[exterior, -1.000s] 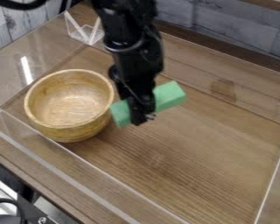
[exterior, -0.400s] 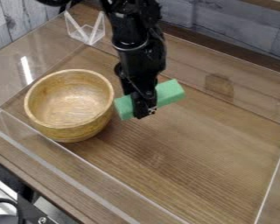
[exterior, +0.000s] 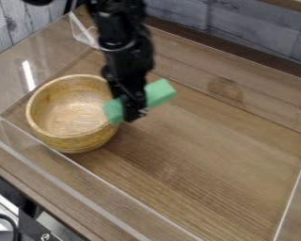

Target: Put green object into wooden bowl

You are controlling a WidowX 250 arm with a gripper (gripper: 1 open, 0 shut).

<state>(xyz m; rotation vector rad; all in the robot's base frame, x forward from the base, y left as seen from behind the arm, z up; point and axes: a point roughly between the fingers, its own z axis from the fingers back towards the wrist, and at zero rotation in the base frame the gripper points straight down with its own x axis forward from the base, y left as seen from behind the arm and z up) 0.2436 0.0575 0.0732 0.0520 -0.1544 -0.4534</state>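
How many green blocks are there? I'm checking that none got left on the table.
1. The green block is clamped in the gripper, just right of the wooden bowl; none shows elsewhere.

Plain matte mid-green block (exterior: 140, 100) is showing against a black gripper (exterior: 129, 105). Light tan wooden bowl (exterior: 72, 113) is displaying fine grain. Brown table (exterior: 210, 160) is showing streaked woodgrain under clear, colourless walls (exterior: 289, 202).

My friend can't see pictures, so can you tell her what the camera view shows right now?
A black robot arm's tool points down and grips a green block right beside the rim of a round wooden bowl. The bowl sits on a wooden table inside clear plastic walls, and it looks empty.
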